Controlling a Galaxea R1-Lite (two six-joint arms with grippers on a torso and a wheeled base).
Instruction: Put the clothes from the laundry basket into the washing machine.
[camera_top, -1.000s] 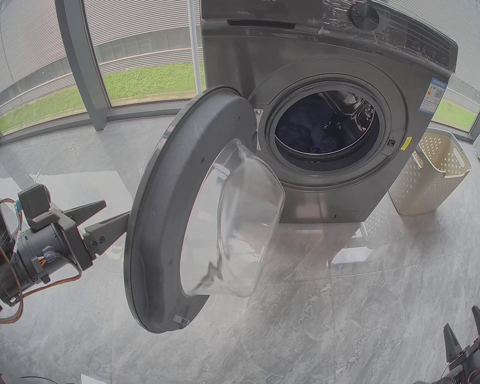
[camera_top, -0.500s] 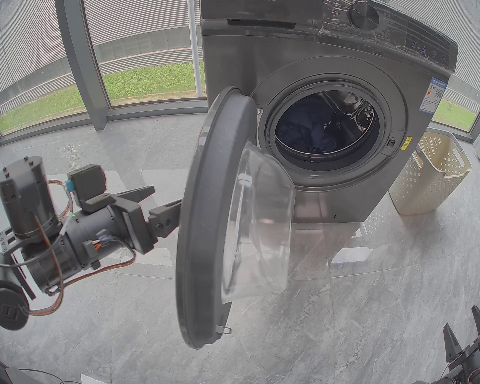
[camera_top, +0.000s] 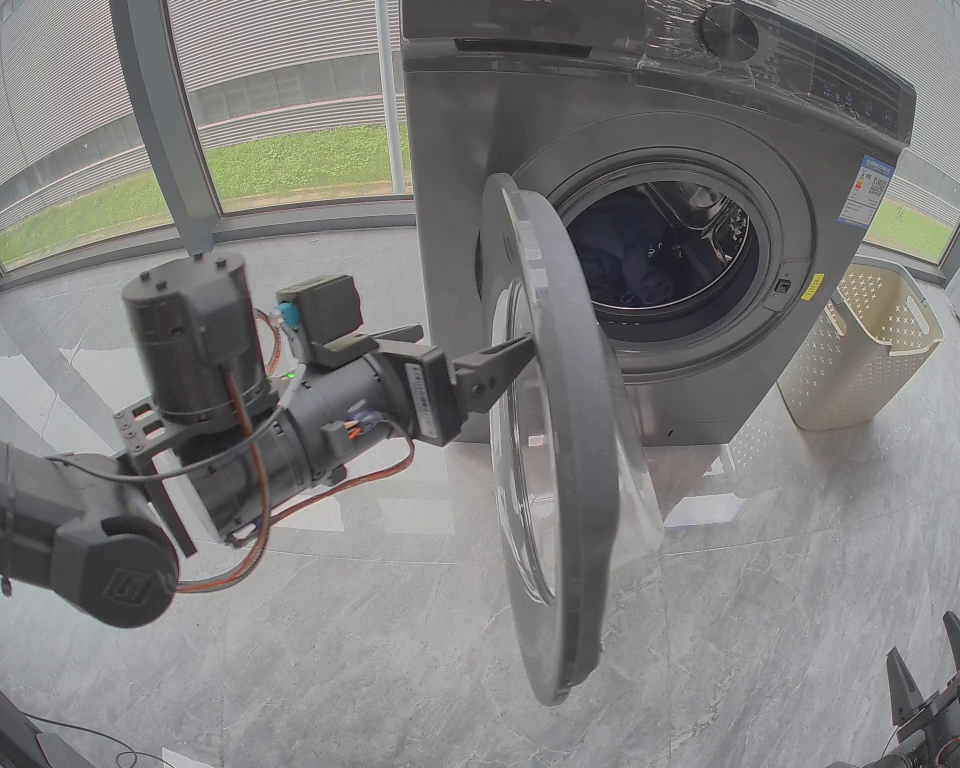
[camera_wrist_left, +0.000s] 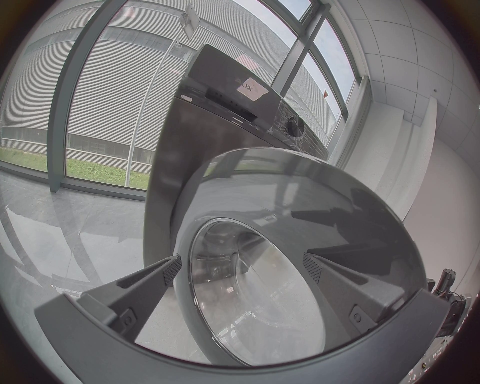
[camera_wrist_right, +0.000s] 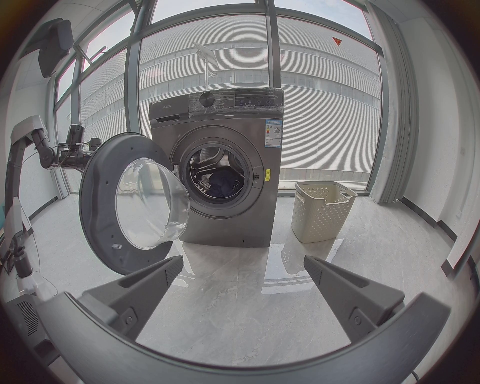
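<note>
At left front of washer (camera_top: 460, 150): left gripper (camera_top: 478, 336), jaws spread, holding nothing; one fingertip (camera_top: 520, 350) looks to touch door's outer face.
Door (camera_top: 560, 450): half swung, hinged on washer's left, standing btw left gripper and drum mouth.
Clothes (camera_top: 630, 265): dark bundle inside washer drum.
Basket (camera_top: 860, 350): just right of washer, looks empty (bottom not fully seen).
Next (my guess): push door toward washer front to shut; left arm far nearer.
Right gripper (camera_wrist_right: 242, 261): spread, empty, well back from washer.
Obstructions: none seen btw door and drum mouth.
</note>
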